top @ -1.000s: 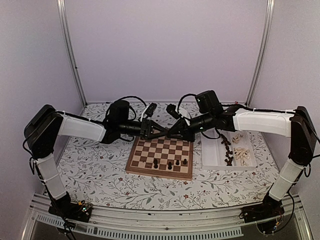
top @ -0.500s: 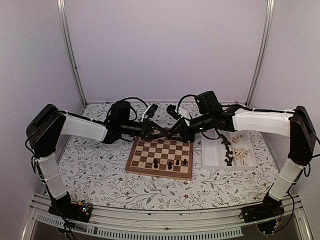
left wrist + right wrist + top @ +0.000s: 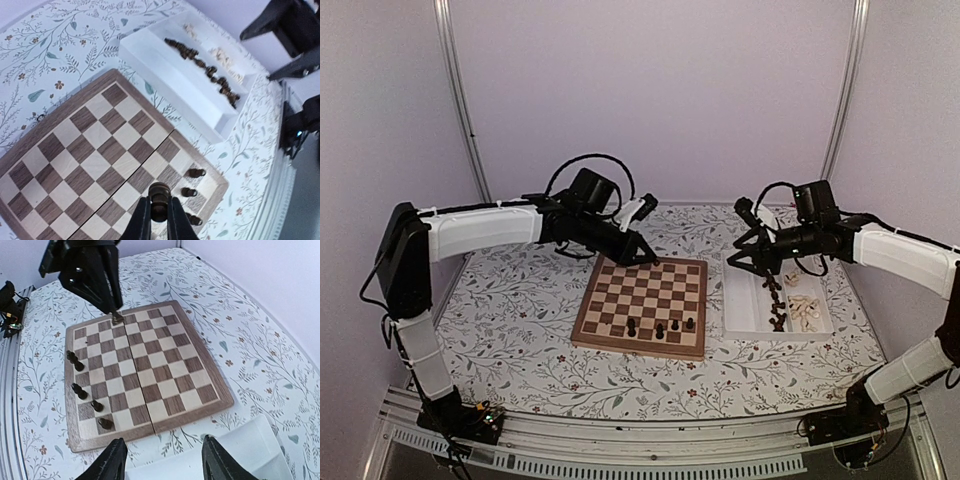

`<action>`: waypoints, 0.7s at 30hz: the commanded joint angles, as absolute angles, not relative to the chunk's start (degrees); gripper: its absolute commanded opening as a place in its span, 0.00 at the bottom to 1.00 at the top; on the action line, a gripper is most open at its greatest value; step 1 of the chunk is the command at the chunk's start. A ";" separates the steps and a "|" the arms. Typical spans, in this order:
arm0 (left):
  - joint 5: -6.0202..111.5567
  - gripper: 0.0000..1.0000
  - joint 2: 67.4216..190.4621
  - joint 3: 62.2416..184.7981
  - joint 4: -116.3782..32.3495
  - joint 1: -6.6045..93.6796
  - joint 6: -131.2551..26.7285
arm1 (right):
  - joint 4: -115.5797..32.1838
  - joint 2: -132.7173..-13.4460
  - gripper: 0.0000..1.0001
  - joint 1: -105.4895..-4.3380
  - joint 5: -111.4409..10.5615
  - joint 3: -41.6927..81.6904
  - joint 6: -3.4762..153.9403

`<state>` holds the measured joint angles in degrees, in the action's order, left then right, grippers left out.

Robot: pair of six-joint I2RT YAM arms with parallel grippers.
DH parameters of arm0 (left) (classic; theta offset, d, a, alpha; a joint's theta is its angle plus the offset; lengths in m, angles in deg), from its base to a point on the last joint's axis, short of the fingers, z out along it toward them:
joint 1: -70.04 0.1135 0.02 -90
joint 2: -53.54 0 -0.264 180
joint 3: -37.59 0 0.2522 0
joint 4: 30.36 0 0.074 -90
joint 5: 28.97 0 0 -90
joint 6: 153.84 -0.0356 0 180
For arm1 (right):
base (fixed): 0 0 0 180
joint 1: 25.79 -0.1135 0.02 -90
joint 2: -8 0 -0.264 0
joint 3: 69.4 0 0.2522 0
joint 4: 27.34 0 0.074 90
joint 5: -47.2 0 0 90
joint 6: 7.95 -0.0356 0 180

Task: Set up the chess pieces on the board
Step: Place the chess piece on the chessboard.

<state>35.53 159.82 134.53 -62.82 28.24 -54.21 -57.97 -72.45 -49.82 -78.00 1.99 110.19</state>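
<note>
Away from their meeting over the chessboard [image 3: 620, 315], my right gripper [image 3: 165, 460] had swung back above the white tray [image 3: 745, 305], jaws parted and empty, while my left gripper [image 3: 159, 222] stayed clamped on a dark chess piece [image 3: 160, 201] above that chessboard, ready, I judged, for placing.

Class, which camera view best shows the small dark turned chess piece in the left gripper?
Left wrist view: the dark turned chess piece sits close up in the left gripper. Right wrist shows it tiny; top view barely resolves it.
</note>
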 commanded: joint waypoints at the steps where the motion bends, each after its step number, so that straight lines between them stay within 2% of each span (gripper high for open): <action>1: 48.42 0.11 163.38 137.43 -77.54 23.80 -66.08 | -54.70 -68.95 0.57 -46.10 -76.49 -3.85 111.96; 11: 52.54 0.11 170.58 141.09 -81.21 18.68 -67.36 | -54.87 -71.05 0.57 -45.13 -75.17 -3.66 113.31; 21: 49.68 0.11 173.56 142.27 -81.08 16.22 -67.08 | -55.24 -72.30 0.58 -45.17 -75.91 -3.60 113.24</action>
<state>51.03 171.90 140.56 -80.06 17.90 -66.35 -55.87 -71.64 -45.27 -75.29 -3.63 112.85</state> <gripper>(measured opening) 0.115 0.576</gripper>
